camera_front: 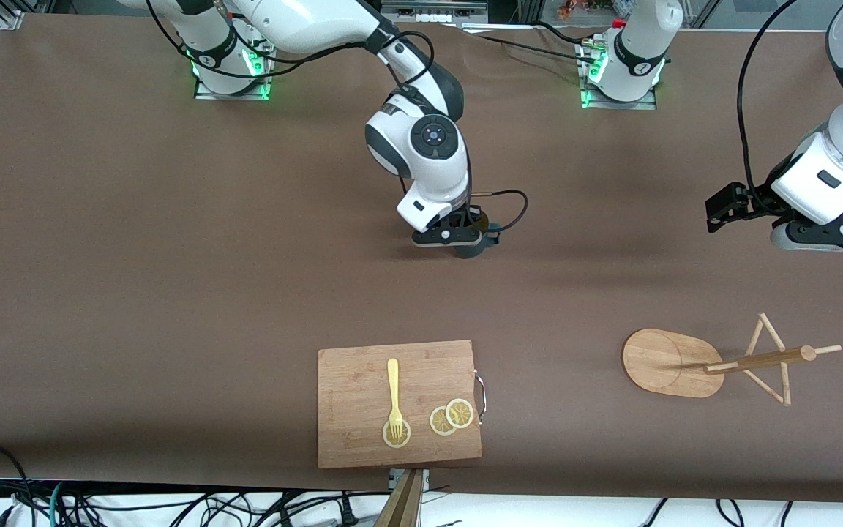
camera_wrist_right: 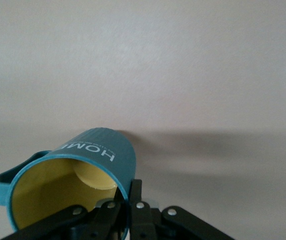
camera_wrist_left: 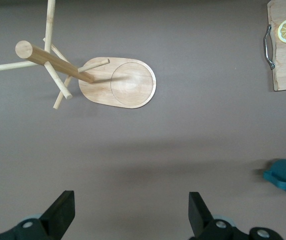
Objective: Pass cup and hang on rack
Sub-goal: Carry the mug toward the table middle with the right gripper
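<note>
cup (camera_wrist_right: pixel 68 185) rim pinched in right gripper (camera_wrist_right: pixel 128 200), over mid-table

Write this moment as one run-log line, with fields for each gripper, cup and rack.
right gripper: shut on cup rim, mid-table | left gripper: open, waiting above table near rack | rack: upright, pegs bare

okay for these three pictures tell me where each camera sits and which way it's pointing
Front view: high across the table, facing both bases; shows both arms, the right tool shut on the cup above mid-table, the left tool waiting toward the left arm's end, the rack and the cutting board.
Left wrist view: looks down past its open fingers at the rack.
Right wrist view: looks past its own tool pinching the cup's rim, table below.
Shared: the cup shows in all three; rack and board in two.
</note>
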